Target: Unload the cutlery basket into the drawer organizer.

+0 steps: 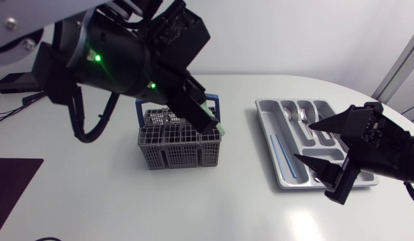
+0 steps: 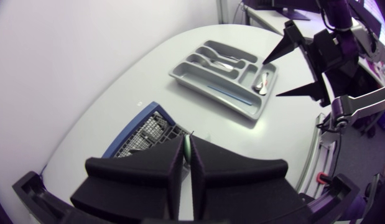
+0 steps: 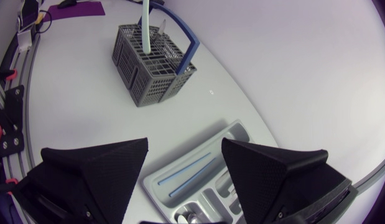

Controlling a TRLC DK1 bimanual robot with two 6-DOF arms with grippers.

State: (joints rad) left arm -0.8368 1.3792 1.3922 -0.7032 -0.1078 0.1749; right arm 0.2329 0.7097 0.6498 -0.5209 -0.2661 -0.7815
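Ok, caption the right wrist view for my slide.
Open right gripper above the drawer organizer; pale utensil held above the cutlery basket.

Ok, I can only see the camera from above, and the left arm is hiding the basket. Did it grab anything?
Observer: Yes. The left wrist view shows the left fingers shut on a thin, pale green stick, one finger on each side of it.
Operator: Is the stick out of the basket, or is it in there?
Observer: It is out of the basket. The right wrist view shows the stick held with its lower end above the basket.
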